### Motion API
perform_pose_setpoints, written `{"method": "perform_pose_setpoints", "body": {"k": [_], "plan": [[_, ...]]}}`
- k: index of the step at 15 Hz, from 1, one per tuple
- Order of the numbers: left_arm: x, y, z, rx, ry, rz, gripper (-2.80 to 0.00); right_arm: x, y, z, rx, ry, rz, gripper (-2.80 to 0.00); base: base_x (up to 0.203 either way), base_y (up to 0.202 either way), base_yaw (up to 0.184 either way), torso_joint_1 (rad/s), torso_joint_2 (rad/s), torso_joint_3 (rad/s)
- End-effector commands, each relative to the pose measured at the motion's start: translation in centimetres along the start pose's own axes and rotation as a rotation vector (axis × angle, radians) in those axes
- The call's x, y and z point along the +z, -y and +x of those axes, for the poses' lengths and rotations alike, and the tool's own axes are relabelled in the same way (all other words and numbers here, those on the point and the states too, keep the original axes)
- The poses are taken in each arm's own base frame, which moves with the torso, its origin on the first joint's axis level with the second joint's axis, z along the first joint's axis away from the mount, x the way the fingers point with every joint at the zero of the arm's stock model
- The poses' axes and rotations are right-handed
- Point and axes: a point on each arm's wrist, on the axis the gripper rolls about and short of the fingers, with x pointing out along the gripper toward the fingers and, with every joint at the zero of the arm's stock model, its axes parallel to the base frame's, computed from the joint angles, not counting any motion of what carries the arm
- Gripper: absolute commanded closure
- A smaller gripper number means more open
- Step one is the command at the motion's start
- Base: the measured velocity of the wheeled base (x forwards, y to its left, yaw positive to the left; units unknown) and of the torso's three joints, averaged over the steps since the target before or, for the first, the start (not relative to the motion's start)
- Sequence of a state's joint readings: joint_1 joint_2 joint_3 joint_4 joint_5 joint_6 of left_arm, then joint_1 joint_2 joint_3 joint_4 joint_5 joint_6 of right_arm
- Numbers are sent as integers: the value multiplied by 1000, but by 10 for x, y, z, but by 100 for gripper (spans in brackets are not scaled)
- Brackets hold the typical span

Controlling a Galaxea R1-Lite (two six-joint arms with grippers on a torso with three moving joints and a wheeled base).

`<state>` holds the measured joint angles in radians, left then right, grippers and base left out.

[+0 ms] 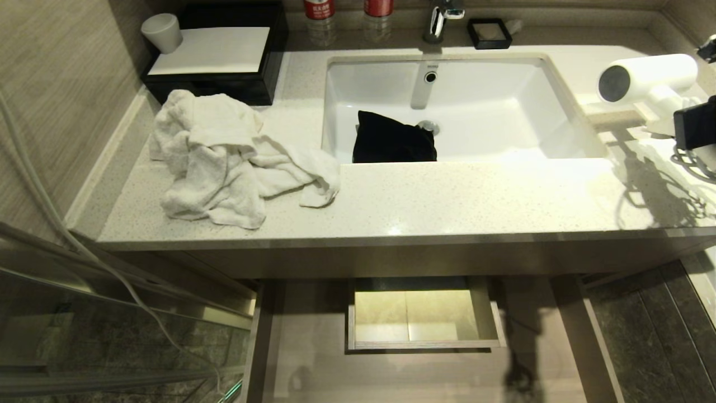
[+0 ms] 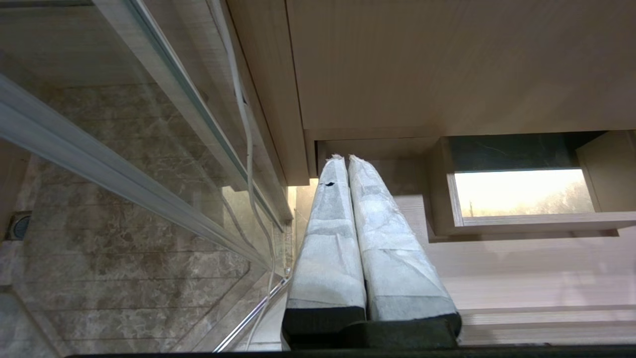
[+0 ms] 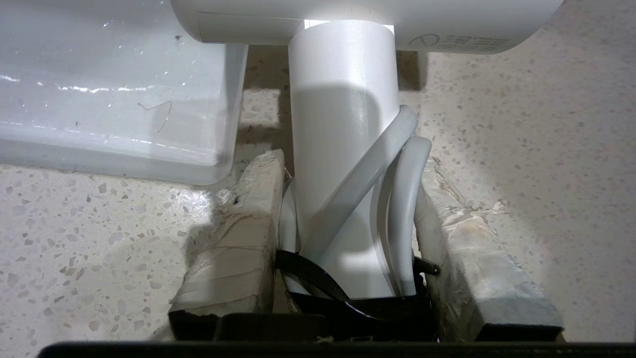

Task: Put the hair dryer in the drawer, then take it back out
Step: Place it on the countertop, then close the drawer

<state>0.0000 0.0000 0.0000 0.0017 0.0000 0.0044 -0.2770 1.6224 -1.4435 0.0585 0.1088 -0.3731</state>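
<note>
Right gripper [image 3: 348, 199] clamps the hair dryer [image 1: 646, 78] by its handle, over the countertop [image 1: 447, 196] at the head view's 2 o'clock.

The dryer's white barrel lies level with its grey round end facing the sink [image 1: 464, 106]; in the right wrist view the taped fingers [image 3: 238, 238] press on either side of the white handle and the cord looped against it, above the speckled stone. The drawer [image 1: 313, 336] stands pulled out below the counter at 6 o'clock, its boxed cutout [image 1: 422, 313] lit inside. The left gripper [image 2: 343, 161] hangs low beside the drawer, its two wrapped fingers pressed together on nothing. A crumpled white towel [image 1: 224, 157] lies at 9 o'clock, a black cloth [image 1: 394, 143] sits in the basin.
</note>
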Motion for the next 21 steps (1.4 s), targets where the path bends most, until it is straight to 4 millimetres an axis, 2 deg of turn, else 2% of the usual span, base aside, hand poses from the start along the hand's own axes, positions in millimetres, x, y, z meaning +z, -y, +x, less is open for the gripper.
{"method": "perform_pose_setpoints", "body": {"k": [1, 7, 8, 10, 11, 12, 13, 15, 17, 21], "plan": [[0, 0, 0, 0, 0, 0, 0, -11, 5, 22, 40, -36, 6, -280, 0, 0, 0, 0, 0, 0], [0, 0, 0, 0, -1, 0, 0, -9, 9, 19, 47, -13, -45, -280, 0, 0, 0, 0, 0, 0], [0, 0, 0, 0, -1, 0, 0, -1, 11, 12, 39, 21, -46, -280, 0, 0, 0, 0, 0, 0], [0, 0, 0, 0, -1, 0, 0, 7, 10, -16, 45, 81, -54, -280, 0, 0, 0, 0, 0, 0], [0, 0, 0, 0, 0, 0, 0, 9, 8, -32, 43, 103, -54, -78, 0, 0, 0, 0, 0, 0], [0, 0, 0, 0, 0, 0, 0, 7, 6, -38, 45, 107, -52, 0, 0, 0, 0, 0, 0, 0], [0, 0, 0, 0, -1, 0, 0, 2, 6, -47, 35, 98, -50, 0, 0, 0, 0, 0, 0, 0], [0, 0, 0, 0, 0, 0, 0, -17, -3, -84, 14, 78, -53, 0, 0, 0, 0, 0, 0, 0], [0, 0, 0, 0, 0, 0, 0, -29, -11, -113, -28, 66, -61, 0, 0, 0, 0, 0, 0, 0], [0, 0, 0, 0, -1, 0, 0, -55, -17, -127, -260, -101, -50, 0, 0, 0, 0, 0, 0, 0]]}}
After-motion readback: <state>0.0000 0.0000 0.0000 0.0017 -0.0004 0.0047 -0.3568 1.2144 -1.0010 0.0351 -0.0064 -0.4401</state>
